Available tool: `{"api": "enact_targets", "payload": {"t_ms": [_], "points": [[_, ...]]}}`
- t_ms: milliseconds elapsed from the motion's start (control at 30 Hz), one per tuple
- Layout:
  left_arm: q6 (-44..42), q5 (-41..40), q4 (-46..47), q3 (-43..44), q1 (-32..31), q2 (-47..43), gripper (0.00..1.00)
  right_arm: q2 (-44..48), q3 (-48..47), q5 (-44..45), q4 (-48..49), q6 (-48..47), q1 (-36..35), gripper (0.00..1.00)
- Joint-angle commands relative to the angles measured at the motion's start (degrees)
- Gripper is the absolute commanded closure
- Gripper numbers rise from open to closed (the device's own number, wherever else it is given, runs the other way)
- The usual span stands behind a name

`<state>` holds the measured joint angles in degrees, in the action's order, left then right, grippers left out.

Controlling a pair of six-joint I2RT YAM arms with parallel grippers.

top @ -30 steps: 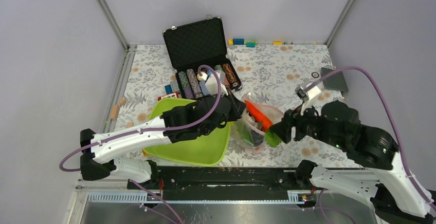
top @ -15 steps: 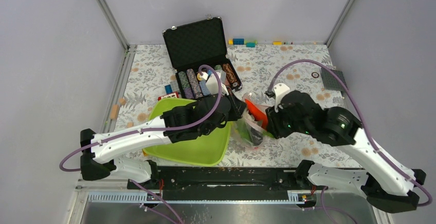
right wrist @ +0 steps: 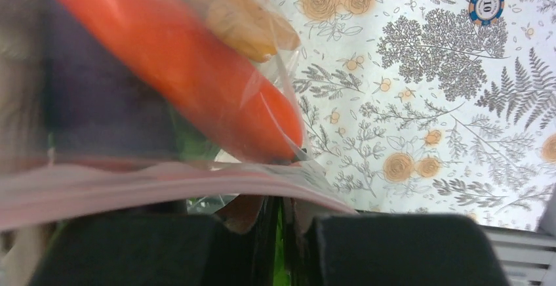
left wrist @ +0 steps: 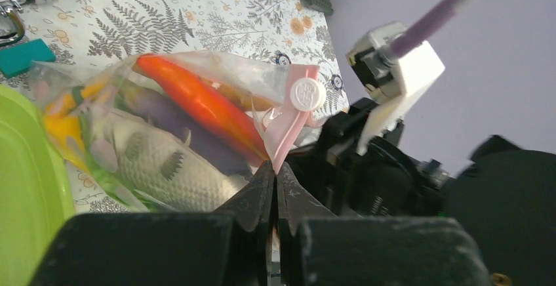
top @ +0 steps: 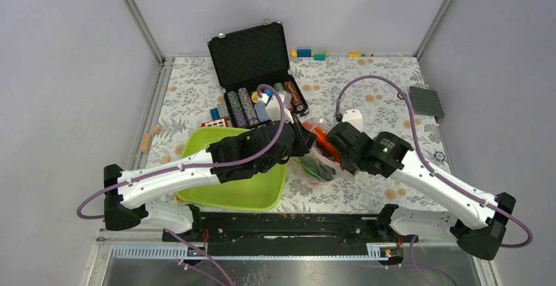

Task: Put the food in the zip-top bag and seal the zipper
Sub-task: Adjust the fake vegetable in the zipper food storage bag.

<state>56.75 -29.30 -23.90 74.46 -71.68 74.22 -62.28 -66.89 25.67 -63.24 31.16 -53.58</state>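
Clear crinkly zip-top bag (top: 322,161) at frame centre on floral desk (top: 380,89), holding orange toy carrot (left wrist: 197,102) and grey fish (left wrist: 157,168). Likely light, floppy, slippery; best hold is pink zipper strip (left wrist: 288,125). Left end effector (left wrist: 274,168) clamps the strip; right end effector (right wrist: 280,202) is near-closed, reaching in at the bag's mouth. Lime-green plastic tray (top: 229,194) lower left and black chip case (top: 252,56) above crowd the bag.
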Motion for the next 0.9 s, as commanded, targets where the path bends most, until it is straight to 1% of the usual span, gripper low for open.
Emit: {"api": "enact_targets", "payload": {"t_ms": [0,100,167,200,333,400,467,633,867], "points": [[-0.06,3.46,6.85,0.92,-0.17,-1.74,1.00,2.21,6.03,8.03,11.74,8.35,-0.25,0.89],[0.06,3.32,6.79,0.99,-0.13,-1.74,1.00,6.19,10.30,7.55,20.03,6.78,-0.24,0.84],[0.07,2.57,6.60,1.03,-0.08,-1.87,1.00,8.94,10.81,3.19,23.00,3.20,-0.22,0.76],[0.11,2.22,6.65,0.99,-0.12,-1.88,1.00,10.42,10.59,-1.12,23.97,1.23,-0.25,0.72],[0.29,1.39,6.59,0.91,-0.13,-1.68,1.00,15.95,7.45,-12.48,24.26,-4.33,-0.21,0.53],[0.37,0.63,6.50,0.83,-0.15,-1.79,1.00,18.21,5.28,-15.56,22.97,-5.37,-0.21,0.45],[0.33,0.11,6.48,0.77,-0.13,-2.01,1.00,19.72,2.98,-16.82,21.30,-6.21,-0.22,0.40],[0.22,-0.81,6.37,0.69,-0.08,-2.14,1.00,22.95,-0.92,-15.53,19.12,-7.86,-0.21,0.33],[0.00,-0.99,6.41,0.55,-0.14,-2.10,1.00,25.17,-2.42,-1.82,12.26,-7.69,-0.21,0.27]]}}
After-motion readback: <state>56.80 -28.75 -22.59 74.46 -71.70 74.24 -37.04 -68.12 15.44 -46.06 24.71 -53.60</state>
